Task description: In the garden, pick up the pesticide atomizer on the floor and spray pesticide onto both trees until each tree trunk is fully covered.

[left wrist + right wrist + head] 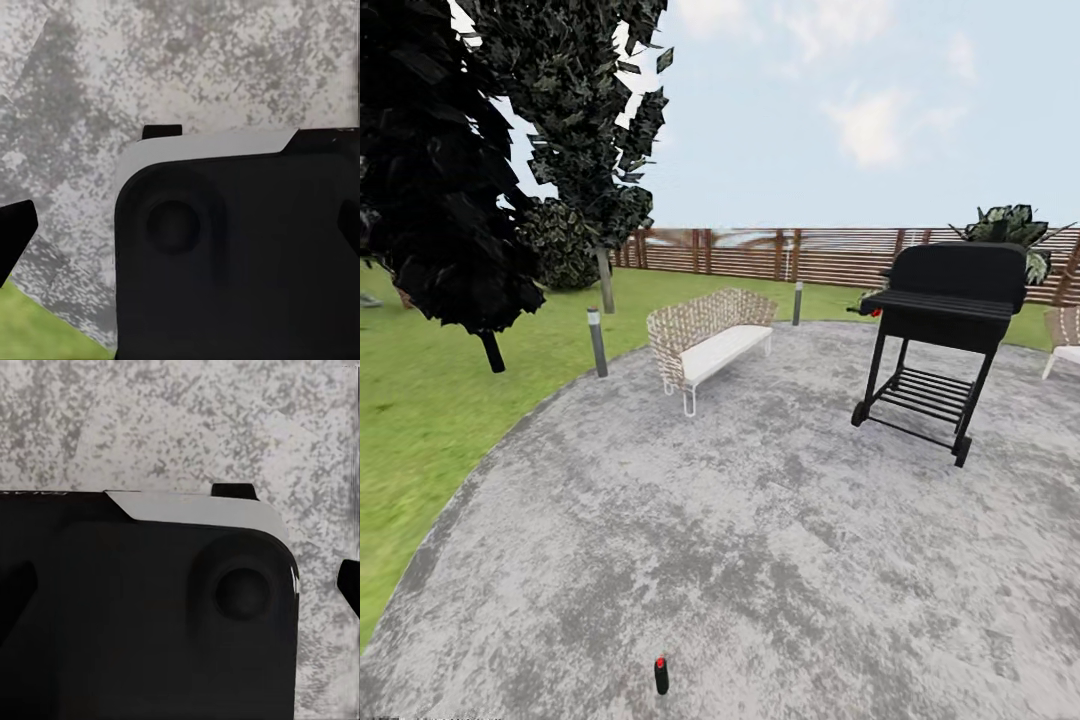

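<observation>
Pesticide atomizer (661, 676) stands upright on the grey paving (760, 560) at the bottom edge of the head view, just left of centre; dark body, red spot on top. Nothing touches it, so pickup not yet done. It sits close in front of the robot, prob. because the base is lined up for a reach down.

Trees: one w/ a pale trunk (605, 280) at upper left on the lawn (420, 420), dark foliage above. A second dark mass of leaves (430, 180) hangs at far left w/ a dark tilted stem below; can't say if that is the other task tree. Both well apart from the atomizer, so spraying means driving over after the grab.

Other stuff: wicker bench (710, 340), black grill (945, 330), two bollard posts (597, 342), slat fence (780, 255) along the back.

Both wrist views look straight down at paving past dark robot body parts, i.e. arms seem tucked at the sides for travel. Fingers not clearly visible; apart or together, can't tell for either arm.
</observation>
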{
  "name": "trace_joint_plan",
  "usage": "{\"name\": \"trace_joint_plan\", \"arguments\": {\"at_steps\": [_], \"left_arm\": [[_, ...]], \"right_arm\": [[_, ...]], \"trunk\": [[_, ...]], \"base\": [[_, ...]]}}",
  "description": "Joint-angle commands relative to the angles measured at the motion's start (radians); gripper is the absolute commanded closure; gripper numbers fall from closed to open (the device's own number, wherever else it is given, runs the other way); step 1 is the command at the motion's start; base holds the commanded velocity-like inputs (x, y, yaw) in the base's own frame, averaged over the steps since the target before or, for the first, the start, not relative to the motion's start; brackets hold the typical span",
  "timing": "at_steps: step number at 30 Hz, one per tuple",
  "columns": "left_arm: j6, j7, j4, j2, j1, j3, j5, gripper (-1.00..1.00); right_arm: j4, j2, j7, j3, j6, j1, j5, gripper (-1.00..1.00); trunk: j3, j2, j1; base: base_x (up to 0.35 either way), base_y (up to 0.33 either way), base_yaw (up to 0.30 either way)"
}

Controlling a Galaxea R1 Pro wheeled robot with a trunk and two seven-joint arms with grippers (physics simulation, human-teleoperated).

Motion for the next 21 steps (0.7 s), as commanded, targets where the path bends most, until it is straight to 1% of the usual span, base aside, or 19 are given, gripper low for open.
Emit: {"name": "trace_joint_plan", "arguments": {"at_steps": [1, 10, 21], "left_arm": [[0.0, 0.0, 0.0, 0.0, 0.0, 0.0, 0.0, -1.0], [0.0, 0.0, 0.0, 0.0, 0.0, 0.0, 0.0, -1.0], [0.0, 0.002, 0.0, 0.0, 0.0, 0.0, 0.003, -1.0]], "right_arm": [[0.0, 0.0, 0.0, 0.0, 0.0, 0.0, 0.0, -1.0], [0.0, 0.0, 0.0, 0.0, 0.0, 0.0, 0.0, -1.0], [0.0, 0.0, 0.0, 0.0, 0.0, 0.0, 0.0, -1.0]], "trunk": [[0.0, 0.0, 0.0], [-0.004, 0.0, 0.0], [-0.008, 0.0, 0.0]], "base": [[0.236, -0.199, 0.281], [0.233, -0.204, 0.28], [0.183, -0.253, 0.28]]}}
